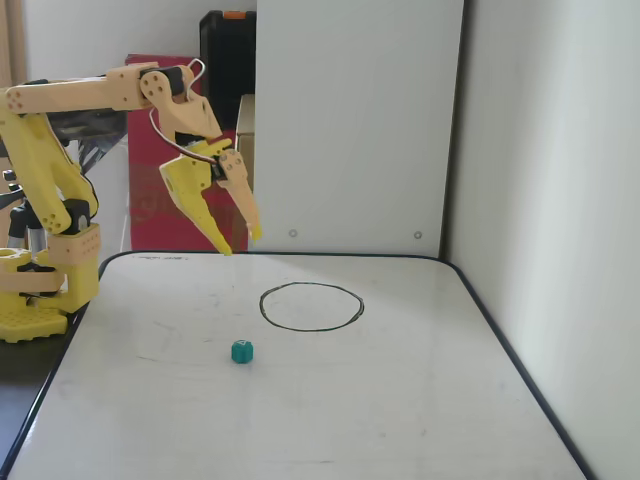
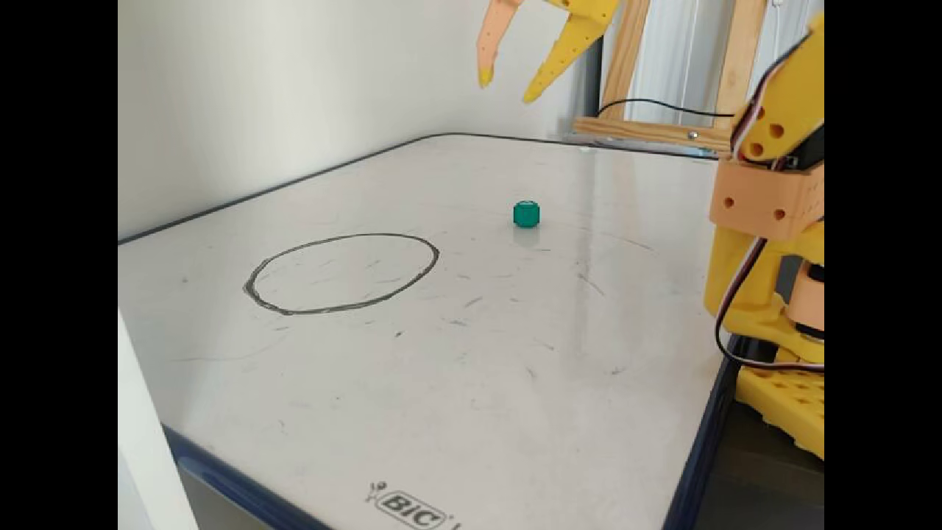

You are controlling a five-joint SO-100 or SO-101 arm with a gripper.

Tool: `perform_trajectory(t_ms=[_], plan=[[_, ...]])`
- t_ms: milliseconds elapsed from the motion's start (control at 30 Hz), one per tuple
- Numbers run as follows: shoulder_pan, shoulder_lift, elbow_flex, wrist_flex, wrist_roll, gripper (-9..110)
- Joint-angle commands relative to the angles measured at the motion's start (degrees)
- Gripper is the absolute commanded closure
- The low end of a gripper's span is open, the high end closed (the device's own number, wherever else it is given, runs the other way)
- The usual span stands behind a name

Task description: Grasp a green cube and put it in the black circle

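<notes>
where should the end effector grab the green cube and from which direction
Take the green cube across two opposite side faces, coming straight down from above. It sits flat on the whiteboard, alone and outside the black circle, so nothing blocks a top approach, and it looks small enough to fit between the fingers. The open end effector hangs high above the board.

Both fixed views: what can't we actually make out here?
- tool: in this fixed view only the two finger ends show; the top edge cuts off the rest.
- arm base: cut by the left edge in one fixed view, by the right border in the other.
- green cube: too small in both fixed views to read its faces.
- whiteboard: near edge cut off at the frame bottom.
- black circle: fully visible, nothing hidden.
</notes>
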Motion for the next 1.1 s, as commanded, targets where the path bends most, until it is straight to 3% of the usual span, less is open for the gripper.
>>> perform_trajectory(t_ms=[0, 400, 1067], plan=[[1.58, -4.75, -4.48, 0.88, -3.43, 88], [5.71, -22.41, -14.59, 5.45, -12.74, 87], [5.80, -33.31, -17.31, 2.90, -14.33, 87]])
